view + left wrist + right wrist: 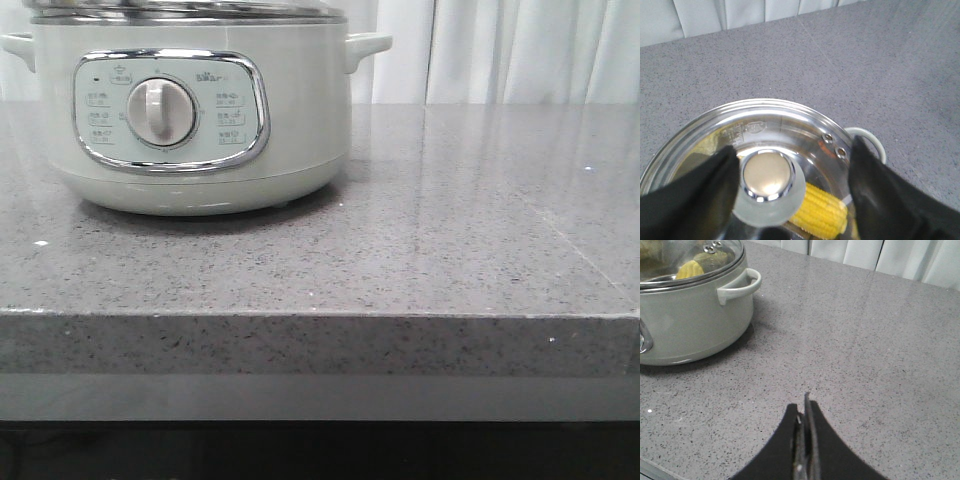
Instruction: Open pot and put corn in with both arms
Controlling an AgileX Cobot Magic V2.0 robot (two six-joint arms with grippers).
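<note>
Your left end effector (790, 185) is spread wide, its two black fingers (695, 200) standing either side of the lid knob (767, 175) with a clear gap only on the right side — nothing is gripped and neither finger touches the knob. The knob sits left of midway between them, a chrome-topped button on a frosted base, at the centre of the glass lid (790, 117), which is on the pot (867, 140). Just beyond the knob, toward the finger on the side of the pot's handle, you can see the corn (822, 215) through the glass, lying inside the pot under the lid.

Your right end effector (805, 440) is closed, its fingers pressed flat together with nothing between them, hanging above bare worktop (865, 365). The pot stands well apart from it, off to its far left, with one side handle (740, 285) turned toward it; a bit of yellow corn shows through the lid there too.

The worktop is grey speckled stone with a thick front edge. Pale curtains (500, 50) hang behind it. From the front you see the pot's control panel (170, 110) and dial (160, 112) facing you — neither arm appears in that view.
</note>
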